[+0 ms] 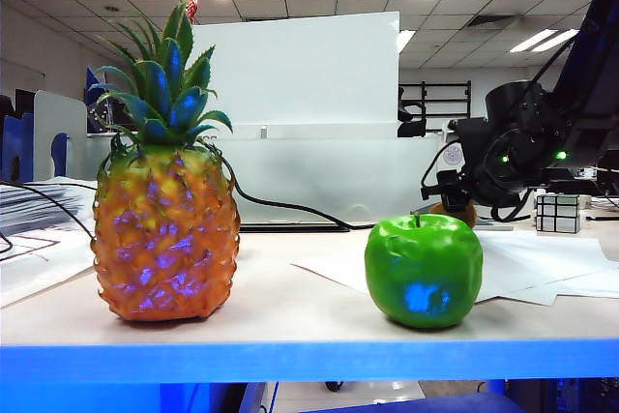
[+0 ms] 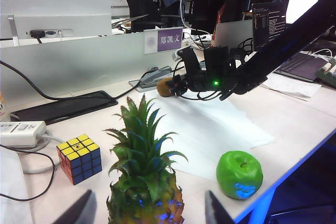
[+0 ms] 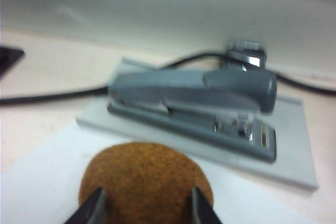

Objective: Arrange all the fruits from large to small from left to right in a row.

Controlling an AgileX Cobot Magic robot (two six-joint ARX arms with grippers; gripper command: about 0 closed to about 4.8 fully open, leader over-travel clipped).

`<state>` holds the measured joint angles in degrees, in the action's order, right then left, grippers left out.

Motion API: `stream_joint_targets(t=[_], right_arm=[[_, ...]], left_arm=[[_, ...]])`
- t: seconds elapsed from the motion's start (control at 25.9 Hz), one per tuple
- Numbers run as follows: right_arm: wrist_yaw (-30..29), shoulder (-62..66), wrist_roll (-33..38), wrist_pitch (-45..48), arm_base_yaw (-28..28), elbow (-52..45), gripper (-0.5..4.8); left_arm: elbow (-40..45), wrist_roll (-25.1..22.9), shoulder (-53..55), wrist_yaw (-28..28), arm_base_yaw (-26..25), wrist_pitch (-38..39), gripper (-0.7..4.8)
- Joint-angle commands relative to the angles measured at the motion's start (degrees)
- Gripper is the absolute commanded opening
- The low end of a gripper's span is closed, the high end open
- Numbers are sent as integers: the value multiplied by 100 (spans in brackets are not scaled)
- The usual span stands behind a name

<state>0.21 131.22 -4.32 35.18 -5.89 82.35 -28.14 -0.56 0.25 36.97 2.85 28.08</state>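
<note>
**Right jaws at the kiwi; left jaws partly open above the pineapple**

The right gripper has its two dark fingertips placed against either side of the small brown oval kiwi; whether the grip is fully closed cannot be told. The kiwi has a matt, felt-like skin and sits on a sheet of white paper at the far side of the tabletop, just in front of a grey metal stapler on a flat grey pad.

The left gripper hangs with its jaws partly open and empty, the tips flanking the spiky green crown of the large orange-yellow pineapple. The pineapple stands upright near the front edge on the left of the exterior view; its skin is knobbly and glossy.

The glossy bright green apple, dimpled at the stem, stands right of the pineapple, near the front edge, well apart from it.

A dark multicoloured puzzle cube lies beside the pineapple, and a silver mirror cube is farther back. The tabletop is pale and smooth with a blue edge strip. Behind it stand white partition panels in an office with ceiling strip lights.
</note>
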Motion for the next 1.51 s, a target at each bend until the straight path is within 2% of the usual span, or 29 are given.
stream_joint_targets(t=[0.04,0.12,0.19,0.31,0.62,0.77,0.81,0.85,0.93,0.96,1.2,1.39,1.51], right_arm=[[-20,-13,7,-24,-2,13,194],[-31,-13,7,-24,-2,13,152],[-39,-13,17,-24,-2,13,69],[-39,-26,160,-24,-2,13,-5],[-87,-55,282,-24,-11,13,1],[-400,-63,282,-66,-31,13,2],[-455,-66,284,-66,-33,13,26],[-496,-72,293,-66,-37,13,90],[-490,-85,444,-66,-70,13,371],[-476,-85,509,-63,-74,13,479],[-452,-83,822,-17,-170,13,479],[164,-9,686,376,-240,59,479],[238,129,662,358,-229,273,479]], left_arm=[[-7,-9,-11,15,0,-72,274],[-4,-9,-11,15,0,-74,274],[-4,-9,-11,15,0,-72,273],[0,-9,-11,13,0,-74,273],[0,-9,-11,13,0,-74,273],[0,-9,-11,11,0,-74,274],[0,-9,-11,9,0,-74,273],[0,-11,-11,4,0,-74,274],[0,-11,-11,-22,0,-74,273],[0,-11,-11,-31,0,-76,273],[0,-15,-11,-28,0,-79,273],[0,-17,-11,-28,0,-76,274],[0,-31,-11,-28,0,-79,274]])
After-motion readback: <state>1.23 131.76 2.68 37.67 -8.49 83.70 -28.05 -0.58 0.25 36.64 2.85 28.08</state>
